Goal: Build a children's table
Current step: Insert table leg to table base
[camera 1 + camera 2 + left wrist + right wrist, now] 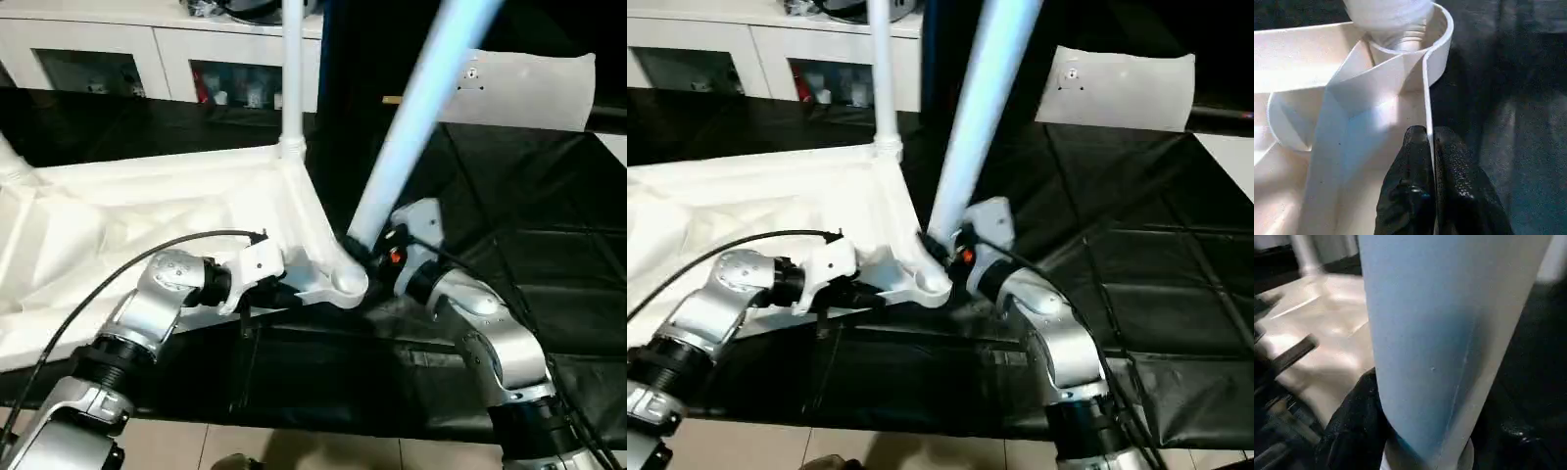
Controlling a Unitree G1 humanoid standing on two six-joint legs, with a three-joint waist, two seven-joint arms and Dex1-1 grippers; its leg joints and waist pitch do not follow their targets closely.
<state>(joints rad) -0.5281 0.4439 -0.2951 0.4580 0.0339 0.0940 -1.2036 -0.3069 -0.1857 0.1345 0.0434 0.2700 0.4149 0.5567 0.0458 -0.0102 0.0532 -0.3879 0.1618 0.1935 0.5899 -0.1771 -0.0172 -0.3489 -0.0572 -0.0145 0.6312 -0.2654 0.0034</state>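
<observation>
Tabletop (147,211) lies underside up on the black-covered work surface (549,245), two legs (292,69) already upright in their far corner sockets, while the right gripper (364,251) clasps the base of a third, tilted leg (421,108) just at the near corner socket (345,279) (not yet seated, by my reading). The left gripper (1430,161) pinches the top's thin edge rim there, steadying it. A flat whitish bag (529,90) lies well behind, and white cabinets (147,59) stand beyond; nothing blocks the socket.
</observation>
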